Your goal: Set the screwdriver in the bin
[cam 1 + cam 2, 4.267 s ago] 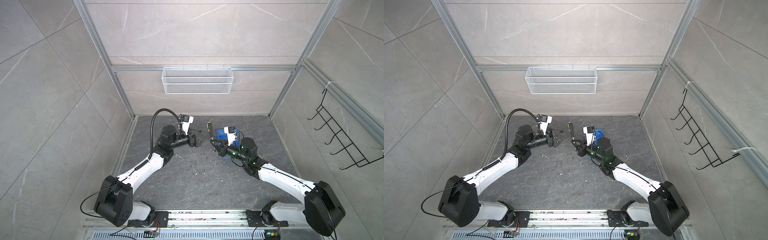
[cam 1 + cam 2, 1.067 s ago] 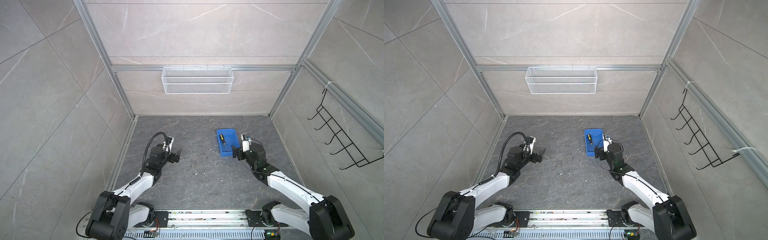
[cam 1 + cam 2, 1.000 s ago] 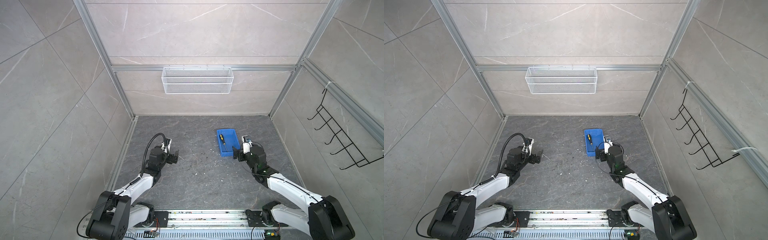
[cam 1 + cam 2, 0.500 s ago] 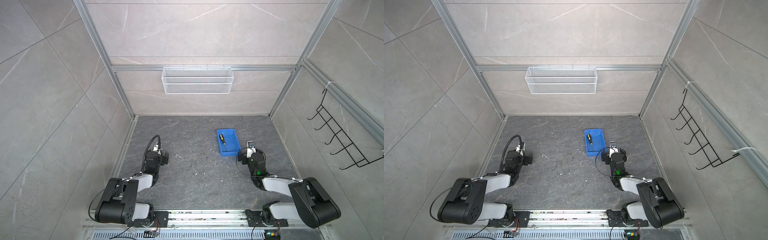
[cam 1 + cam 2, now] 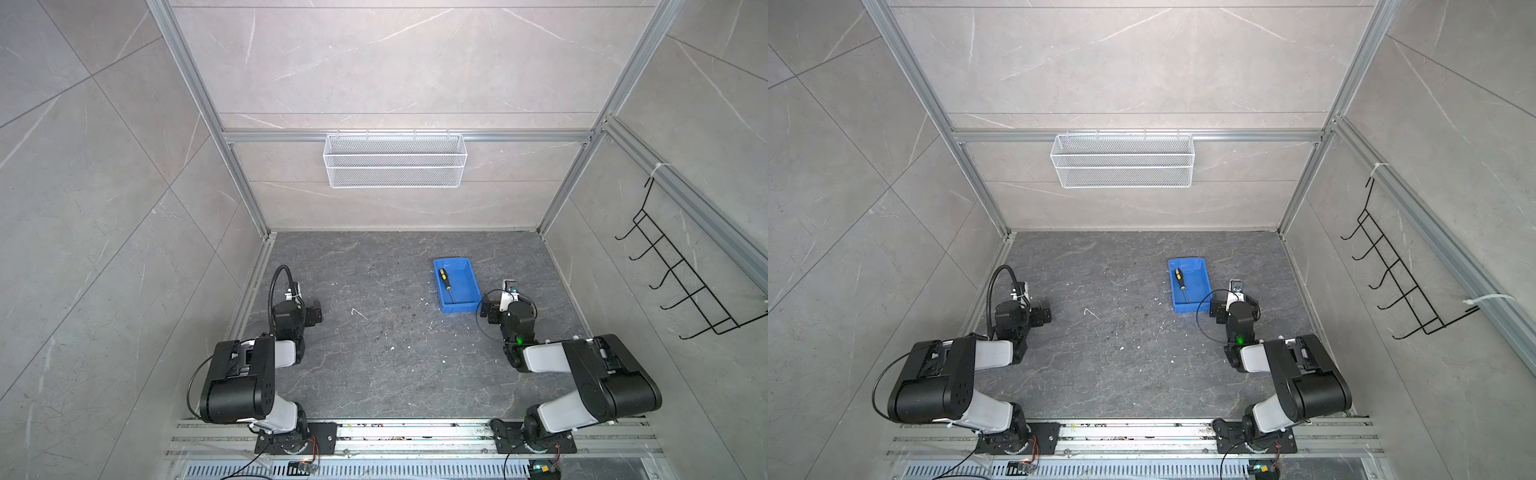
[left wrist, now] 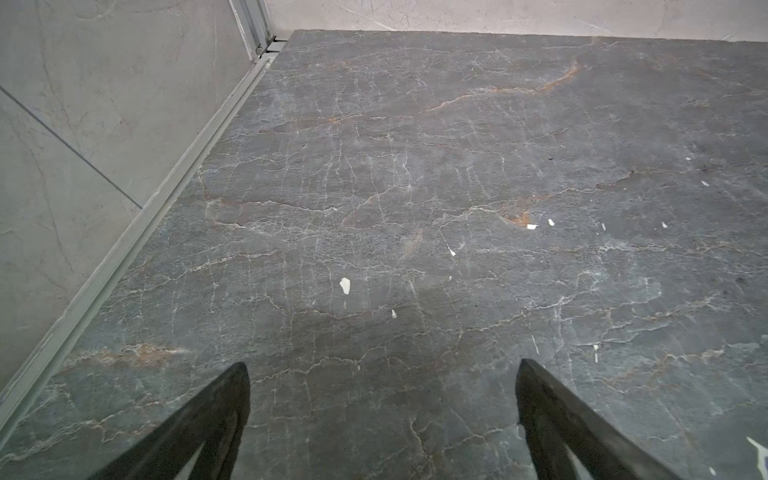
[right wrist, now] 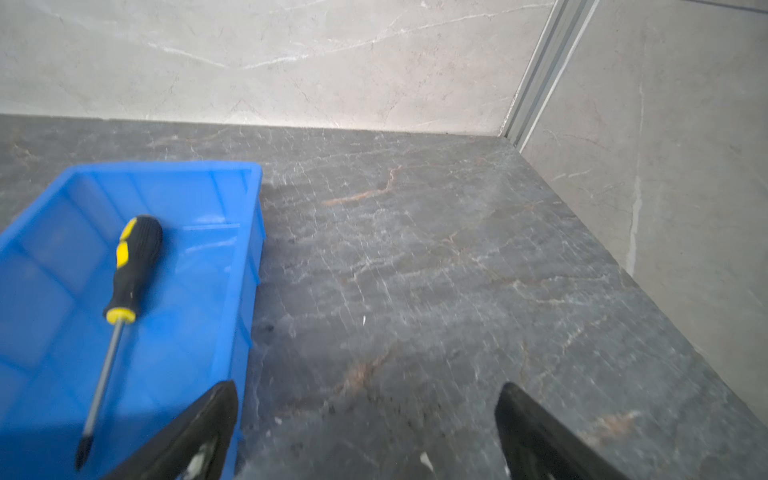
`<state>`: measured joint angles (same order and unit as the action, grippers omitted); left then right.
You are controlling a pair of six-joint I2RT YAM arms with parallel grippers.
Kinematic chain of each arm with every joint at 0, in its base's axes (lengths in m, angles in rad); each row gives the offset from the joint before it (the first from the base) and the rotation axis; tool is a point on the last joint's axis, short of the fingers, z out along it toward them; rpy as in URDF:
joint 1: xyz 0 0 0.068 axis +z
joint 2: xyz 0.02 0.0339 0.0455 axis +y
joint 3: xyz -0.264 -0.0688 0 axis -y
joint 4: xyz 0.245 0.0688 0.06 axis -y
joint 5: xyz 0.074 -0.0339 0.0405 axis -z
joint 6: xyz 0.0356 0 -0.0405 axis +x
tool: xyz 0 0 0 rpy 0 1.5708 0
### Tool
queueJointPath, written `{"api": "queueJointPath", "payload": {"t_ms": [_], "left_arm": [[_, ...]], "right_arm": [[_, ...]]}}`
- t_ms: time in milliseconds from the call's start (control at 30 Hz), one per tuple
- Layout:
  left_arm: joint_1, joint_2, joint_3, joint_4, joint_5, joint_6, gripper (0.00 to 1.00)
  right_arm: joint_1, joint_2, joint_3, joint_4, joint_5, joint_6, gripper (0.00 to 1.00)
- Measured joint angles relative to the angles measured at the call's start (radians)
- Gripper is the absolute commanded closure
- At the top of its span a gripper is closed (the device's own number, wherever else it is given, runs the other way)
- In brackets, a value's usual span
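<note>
Grey-veined stone counter (image 5: 374,340) bears the blue bin (image 5: 467,286) with the black-and-yellow screwdriver (image 5: 448,286) lying flat inside it, so the task looks finished, which likely explains why the left gripper (image 6: 382,365) and right gripper (image 7: 365,386) gape wide, holding nothing.

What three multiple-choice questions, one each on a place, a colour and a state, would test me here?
1. Where is the screwdriver? A) bare floor B) inside the bin C) held in the air
2. Its handle colours? A) red and white B) black and yellow C) green
3. The left gripper and right gripper are? A) both open, empty B) both shut C) one holding the screwdriver
Answers: B, it lies within the blue walls; B, clear in the right wrist view; A, wrist views show jaws apart, nothing between.
</note>
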<state>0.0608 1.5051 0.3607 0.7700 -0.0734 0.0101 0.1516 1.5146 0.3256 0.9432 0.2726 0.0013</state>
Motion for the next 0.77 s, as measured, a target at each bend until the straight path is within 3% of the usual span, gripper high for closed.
{"api": "queueJointPath", "payload": {"t_ms": [767], "left_arm": [[0.000,0.000,0.000,0.012,0.006,-0.009,0.00]], "right_arm": [[-0.005,0.000,0.009,-0.014,0.000,0.006,0.01]]}}
